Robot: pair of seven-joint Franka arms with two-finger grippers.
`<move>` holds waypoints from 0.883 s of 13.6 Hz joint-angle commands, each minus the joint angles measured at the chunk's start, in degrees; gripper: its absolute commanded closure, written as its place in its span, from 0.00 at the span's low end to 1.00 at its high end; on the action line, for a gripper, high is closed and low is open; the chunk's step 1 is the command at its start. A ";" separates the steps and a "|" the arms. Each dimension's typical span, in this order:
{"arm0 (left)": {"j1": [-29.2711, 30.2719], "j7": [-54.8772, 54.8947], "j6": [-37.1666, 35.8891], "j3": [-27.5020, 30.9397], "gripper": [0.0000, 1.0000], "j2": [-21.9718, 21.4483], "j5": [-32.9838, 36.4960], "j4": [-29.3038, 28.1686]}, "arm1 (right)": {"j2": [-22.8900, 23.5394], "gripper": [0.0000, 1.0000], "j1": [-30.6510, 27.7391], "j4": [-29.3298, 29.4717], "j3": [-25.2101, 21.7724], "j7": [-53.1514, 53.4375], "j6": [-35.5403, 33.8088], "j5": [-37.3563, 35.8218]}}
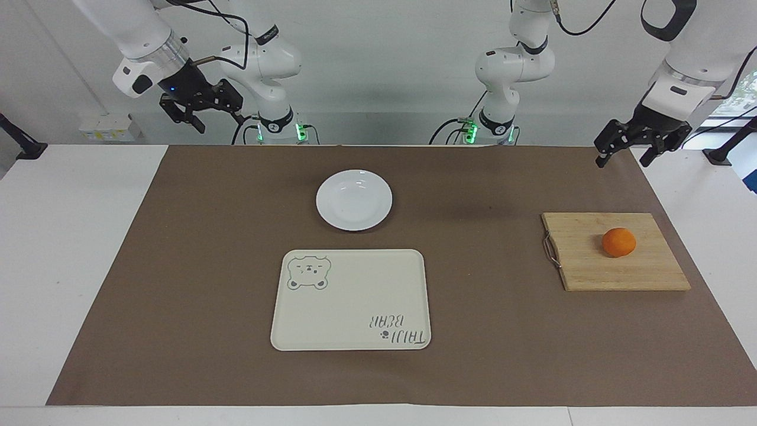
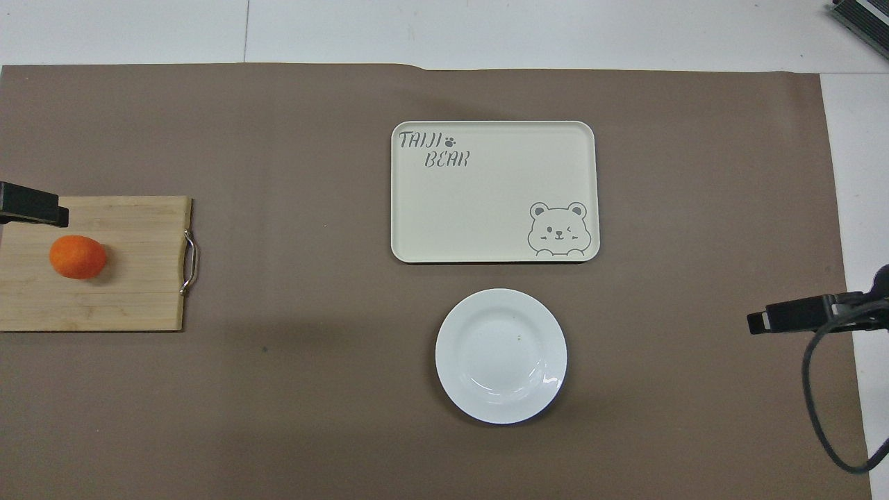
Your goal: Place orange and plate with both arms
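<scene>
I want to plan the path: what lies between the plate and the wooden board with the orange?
Only bare brown mat lies between plate and board, in both views.

A cream tray (image 1: 351,300) with a bear drawing and "TAIJI BEAR" lettering lies mid-desk on a brown mat (image 1: 195,284). A wooden cutting board (image 1: 615,251) with a metal handle (image 1: 550,250) sits toward the left arm's end of the white desk (image 1: 65,236).

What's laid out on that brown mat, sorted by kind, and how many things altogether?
Fruit: 1, the orange
Dishes: 1, the white plate
Trays: 1, the cream bear tray
Boards: 1, the wooden cutting board under the orange
Total: 4
</scene>
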 commanded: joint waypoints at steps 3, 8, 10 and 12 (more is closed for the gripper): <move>6.40 6.99 10.97 -0.32 0.00 1.17 0.89 -7.40 | -1.51 0.00 -0.36 -8.24 0.09 -3.49 7.22 5.68; 10.72 10.34 17.92 -0.15 0.00 4.87 1.07 -11.62 | -1.16 0.00 -0.97 -13.43 0.09 -8.24 10.58 8.32; 10.90 10.26 21.87 -0.15 0.00 5.31 1.07 -14.61 | -1.24 0.00 -0.54 -14.50 0.09 -8.60 12.43 8.32; 11.25 10.43 25.74 -0.15 0.00 8.11 1.07 -16.81 | -1.33 0.00 -0.62 -14.50 0.09 -8.51 12.34 8.32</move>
